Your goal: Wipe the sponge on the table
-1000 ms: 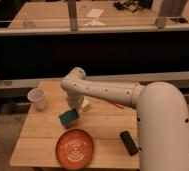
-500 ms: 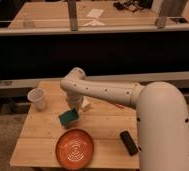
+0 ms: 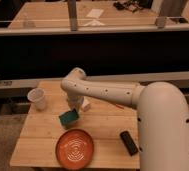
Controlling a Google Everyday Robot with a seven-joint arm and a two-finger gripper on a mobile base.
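A translucent plastic cup [image 3: 37,98] stands upright near the left rear corner of the table [image 3: 38,136], a small light wooden piece with a planked top. To its right, the sponge [image 3: 68,118], dark green with a yellowish edge, lies on the boards around the middle of the tabletop, turned at an angle to the planks. The gripper [image 3: 73,108] comes down right at the sponge's rear edge; whether it is clamped on the sponge or let go cannot be told from this view. Just beside the gripper on the right sits a small white block [image 3: 86,105]. In front of the sponge, close to the table's near edge, an orange plate [image 3: 75,148] lies flat, its face ringed with pale circles. Farther right, a black rectangular block [image 3: 129,142] rests near the front right corner. The robot's white arm [image 3: 163,125] fills the right side, reaching left across the table to its bent joint above the gripper
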